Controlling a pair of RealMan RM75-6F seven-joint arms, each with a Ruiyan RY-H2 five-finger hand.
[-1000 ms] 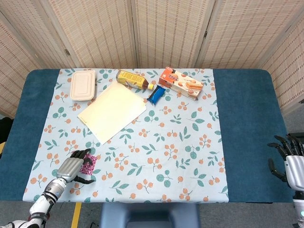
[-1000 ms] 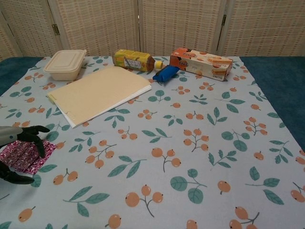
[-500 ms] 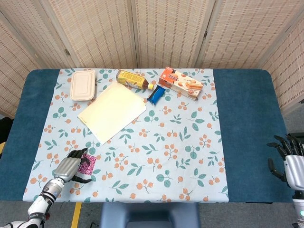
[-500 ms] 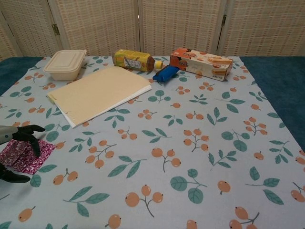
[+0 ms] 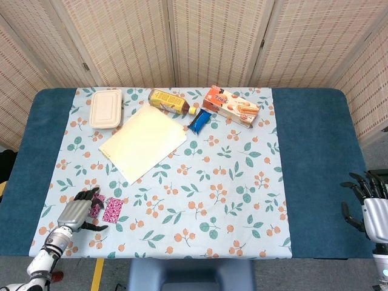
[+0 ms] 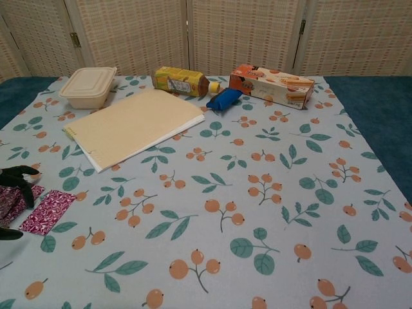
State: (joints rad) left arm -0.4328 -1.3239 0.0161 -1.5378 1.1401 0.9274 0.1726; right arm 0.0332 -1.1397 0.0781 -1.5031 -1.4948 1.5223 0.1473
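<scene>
At the near left edge of the table, the left hand point(image 5: 76, 211) is down at the cloth with fingers loosely curled, holding nothing. A pink patterned packet point(image 5: 113, 210) lies flat just beside it. The right hand point(image 5: 368, 206) waits off the right edge, fingers spread. Farther back lies a cream folder point(image 5: 143, 142).

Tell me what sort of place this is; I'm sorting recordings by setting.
Probably an indoor test setup: a table under a floral cloth, woven folding screens behind, snacks and a notepad laid out.

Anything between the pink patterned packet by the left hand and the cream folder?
Nothing: only bare floral cloth lies between the pink packet and the cream folder, clearest in head view.
</scene>
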